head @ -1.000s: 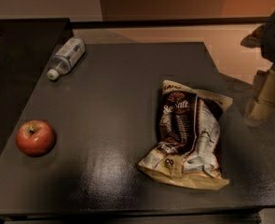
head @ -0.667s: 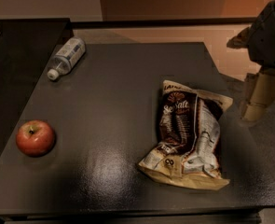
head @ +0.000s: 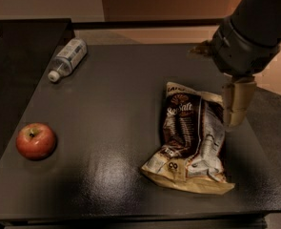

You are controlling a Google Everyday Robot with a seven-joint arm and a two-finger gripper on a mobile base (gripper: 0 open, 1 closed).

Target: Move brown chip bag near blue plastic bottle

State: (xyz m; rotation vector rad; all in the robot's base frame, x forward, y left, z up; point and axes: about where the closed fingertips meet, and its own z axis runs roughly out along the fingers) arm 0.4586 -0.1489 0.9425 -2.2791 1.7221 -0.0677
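The brown chip bag (head: 192, 140) lies flat on the right half of the dark table (head: 121, 109), dark brown front with white script up and tan edges showing. The blue plastic bottle (head: 67, 58) lies on its side at the far left of the table, white cap pointing toward the front left. My gripper (head: 235, 106) hangs from the dark arm at the right, just above and beside the bag's upper right edge. Only tan finger parts show, one pointing down and one pointing left.
A red apple (head: 35, 140) sits near the table's front left edge. A second dark surface (head: 16, 37) adjoins at the far left. The table's right edge (head: 268, 166) drops to a grey floor.
My arm and gripper have moved left from beyond the table's right edge to over the bag's upper right edge. The bag, bottle and apple have not moved.
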